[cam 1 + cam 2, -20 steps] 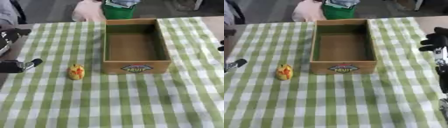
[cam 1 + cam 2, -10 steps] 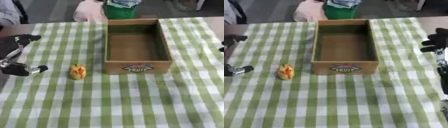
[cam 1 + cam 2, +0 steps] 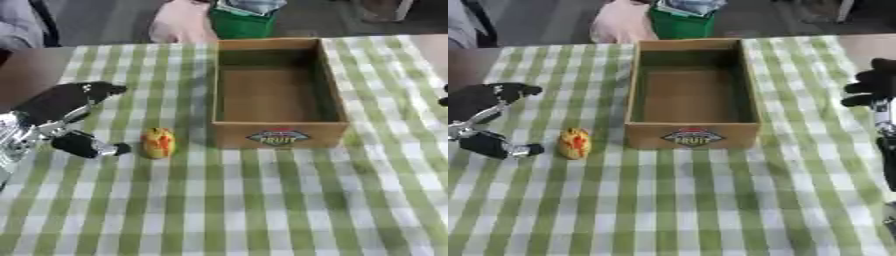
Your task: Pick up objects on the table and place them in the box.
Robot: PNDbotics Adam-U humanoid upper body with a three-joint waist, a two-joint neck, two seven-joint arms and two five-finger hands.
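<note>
Nearest the robot's side, the worktop [image 3: 262, 210] carries a green and white checked cloth with nothing lying on it.

Further in stands the box [image 3: 278, 95], open-topped, brown, with a label on its near wall. It serves as the reference point here. Its inside appears to hold nothing.

Left of the box's near corner, just beside it but apart, stands the one loose thing: a small yellow toy [image 3: 158, 142] with red markings, upright on the cloth. What it represents cannot be made out.

Left of the toy is the left hand [image 3: 66, 107]. Thumb and fingers are spread wide, a dark fingertip reaching close to the toy's left side, the upper fingers raised and pointing toward the box. It holds nothing, and no contact with the toy shows.

Right of the box, at the far edge of the right eye view, the right hand [image 3: 872, 87] hangs above the cloth, well apart from the toy. Its fingers are spread open, holding nothing.

Beyond the box, off the worktop, sits a green bin [image 3: 243, 20].

Judgement: the step in hand is the approach to the toy; nothing is boxed yet. The next move calls for bringing the spread left hand round the toy, closing on it, then lifting it clear of the box's left wall before release.
</note>
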